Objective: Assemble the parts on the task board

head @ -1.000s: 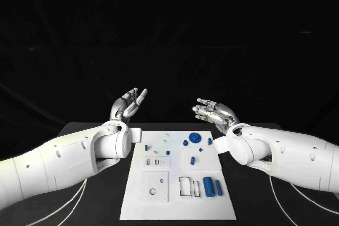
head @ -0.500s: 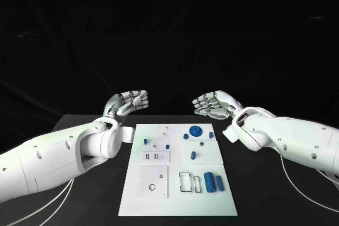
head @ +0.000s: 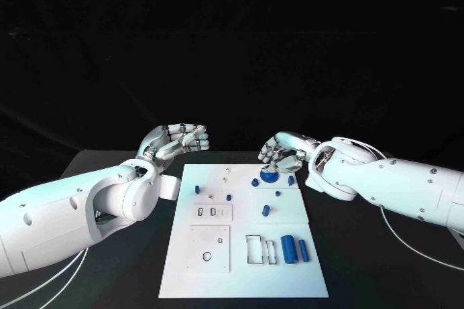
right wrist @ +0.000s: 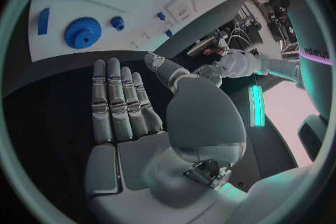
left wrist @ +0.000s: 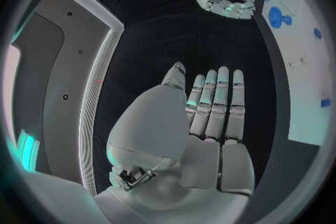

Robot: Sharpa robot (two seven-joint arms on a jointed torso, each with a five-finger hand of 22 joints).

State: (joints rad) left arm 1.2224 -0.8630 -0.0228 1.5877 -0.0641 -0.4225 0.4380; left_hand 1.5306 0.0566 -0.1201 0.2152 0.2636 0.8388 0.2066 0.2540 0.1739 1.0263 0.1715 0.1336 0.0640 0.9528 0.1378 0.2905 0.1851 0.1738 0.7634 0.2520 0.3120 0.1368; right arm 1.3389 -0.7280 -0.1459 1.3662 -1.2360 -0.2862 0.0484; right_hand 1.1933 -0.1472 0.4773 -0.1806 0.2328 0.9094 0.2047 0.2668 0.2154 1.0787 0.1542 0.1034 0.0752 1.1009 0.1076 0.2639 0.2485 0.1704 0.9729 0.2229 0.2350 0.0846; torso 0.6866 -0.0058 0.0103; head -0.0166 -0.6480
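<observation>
Both hands empty: left hand [head: 177,140] fingers loosely curled, off the board's far left corner; right hand [head: 283,152] curling closed over the gear [head: 269,178] at the board's [head: 194,275] far end. Gear prob. light, rigid plastic; grip by toothed rim. Small pegs [head: 255,183] close beside may crowd fingers.

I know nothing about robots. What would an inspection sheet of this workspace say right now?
Surface: black table, with a white task board in its middle.
Job's things: blue gear and small blue pegs at the board's far end; blue cylinder and a slimmer blue bar near its right edge.
Clutter: nothing seen.
Robot hands: left robot hand empty, beyond the board's far left corner; right robot hand empty, above the gear.
Cables: white cables under the left arm.
Surroundings: dark backdrop.
</observation>
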